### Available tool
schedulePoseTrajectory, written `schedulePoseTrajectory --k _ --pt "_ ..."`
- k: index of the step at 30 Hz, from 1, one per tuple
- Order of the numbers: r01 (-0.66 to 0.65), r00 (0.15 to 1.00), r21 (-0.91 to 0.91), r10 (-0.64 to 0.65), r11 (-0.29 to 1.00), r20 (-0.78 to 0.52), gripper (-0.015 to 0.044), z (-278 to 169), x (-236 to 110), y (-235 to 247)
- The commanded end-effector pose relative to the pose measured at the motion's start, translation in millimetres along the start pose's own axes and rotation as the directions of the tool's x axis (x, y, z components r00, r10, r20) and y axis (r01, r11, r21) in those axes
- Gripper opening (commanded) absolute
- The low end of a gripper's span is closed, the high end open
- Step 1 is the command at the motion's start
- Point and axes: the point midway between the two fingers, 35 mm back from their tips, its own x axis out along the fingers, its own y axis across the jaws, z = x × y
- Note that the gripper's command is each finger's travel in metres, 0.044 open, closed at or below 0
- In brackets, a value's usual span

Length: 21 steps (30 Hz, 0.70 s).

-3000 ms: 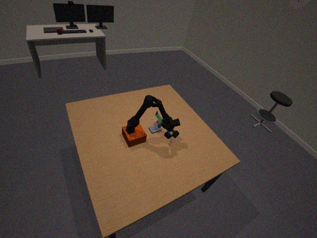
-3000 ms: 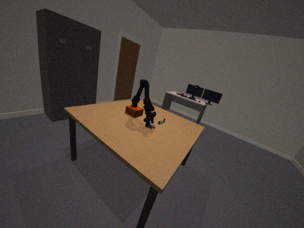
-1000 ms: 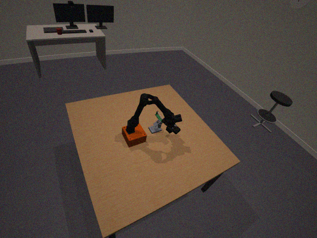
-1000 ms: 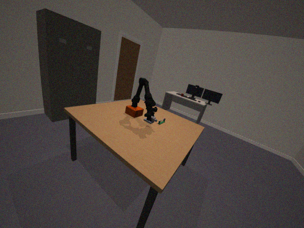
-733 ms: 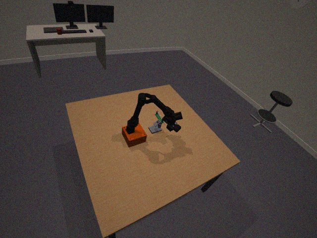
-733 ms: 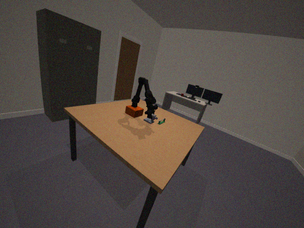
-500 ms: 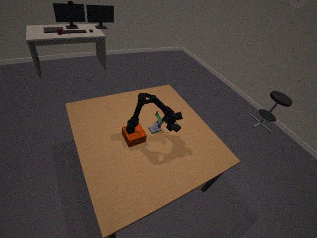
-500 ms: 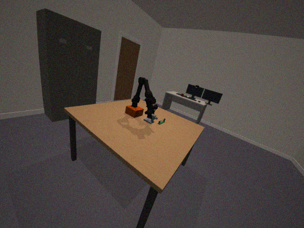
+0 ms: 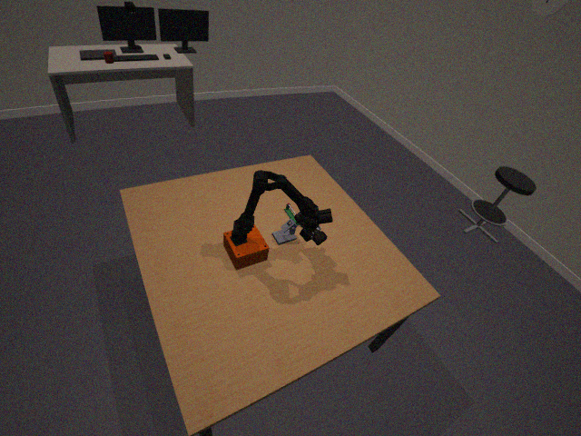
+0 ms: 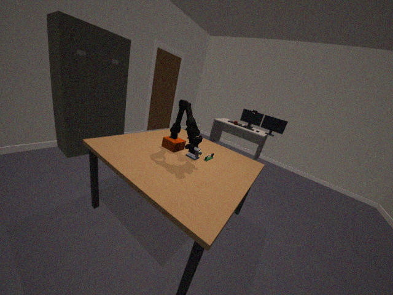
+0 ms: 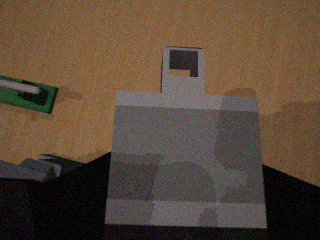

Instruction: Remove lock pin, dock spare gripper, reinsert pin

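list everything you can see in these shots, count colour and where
table: one, light wood top, dark legs, mid-room
mount: one, grey, on the table beside the base, square socket at its far end
green tray: one, on the table beyond the mount, pale cylinder lying on it
desk: one, white, by the far wall
monitors: two, black, on the desk
keyboard: one, black, on the desk
red cup: one, on the desk
stool: one, black, by the wall
door: one, brown
cabinet: one, dark, tall
base: one, orange
arm: one, black
gripper: one, black, shut on a grey block with a square-holed tab
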Motion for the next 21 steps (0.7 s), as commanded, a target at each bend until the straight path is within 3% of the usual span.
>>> schedulePoseTrajectory --k 1,21 --pt "-0.046 0.999 0.06 0.047 0.997 -0.009 0.0 -7.2 -1.0 5.0" --pt "-0.234 0.958 0.389 0.279 0.891 -0.064 0.0 -51.4 -7.6 35.3"
